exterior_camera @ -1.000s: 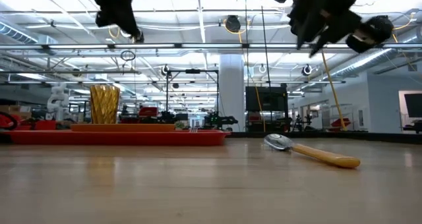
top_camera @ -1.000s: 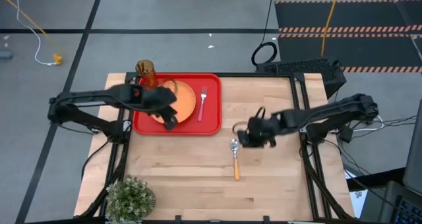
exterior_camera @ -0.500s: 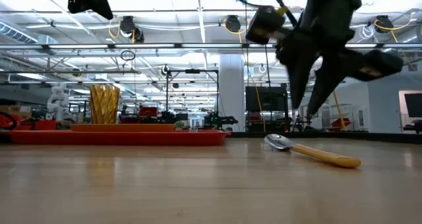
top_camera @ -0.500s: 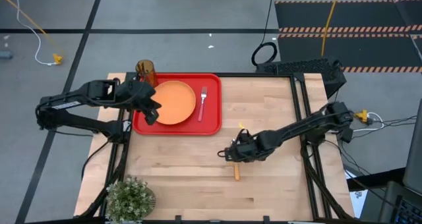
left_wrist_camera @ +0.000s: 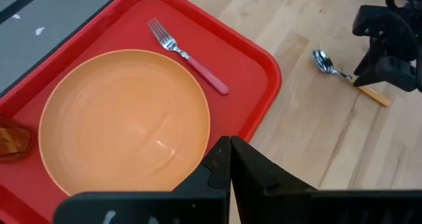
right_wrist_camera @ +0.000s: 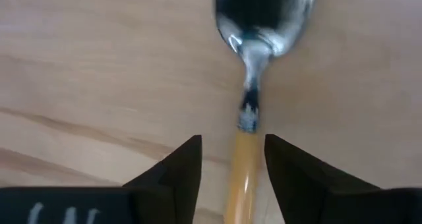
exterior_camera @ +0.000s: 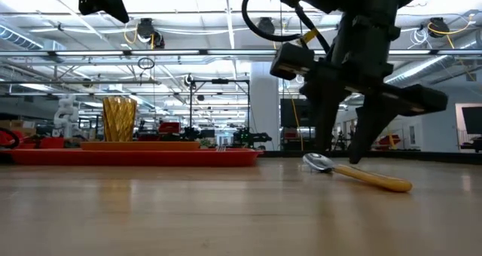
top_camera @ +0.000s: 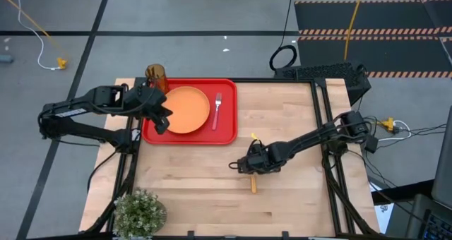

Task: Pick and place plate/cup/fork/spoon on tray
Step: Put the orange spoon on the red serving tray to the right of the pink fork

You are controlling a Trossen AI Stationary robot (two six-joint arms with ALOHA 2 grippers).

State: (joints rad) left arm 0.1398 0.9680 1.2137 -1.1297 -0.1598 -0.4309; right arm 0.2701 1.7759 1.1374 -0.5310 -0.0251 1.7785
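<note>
The red tray [top_camera: 224, 130] lies at the table's far left. On it are the orange plate [top_camera: 186, 109] and the pink-handled fork [top_camera: 217, 109]. The amber cup [top_camera: 156, 76] stands at the tray's far left corner. The spoon [exterior_camera: 360, 175] lies flat on the bare wood to the right of the tray. My right gripper [right_wrist_camera: 232, 142] is open and low over the spoon. One finger [right_wrist_camera: 179, 174] stands on each side of the orange handle [right_wrist_camera: 241, 178], near the metal neck, with a gap showing on both sides. My left gripper [left_wrist_camera: 229, 145] is shut and empty, raised above the tray's left edge.
A potted green plant [top_camera: 139, 212] stands at the table's near left corner. Bare wood lies between the tray and the near edge, and to the right of the spoon.
My right gripper has gone down and toward the table's near left, from above and beside the spoon to low over it with its open fingers astride the handle. My left gripper has drawn back from over the plate toward the table's left edge, then kept still.
</note>
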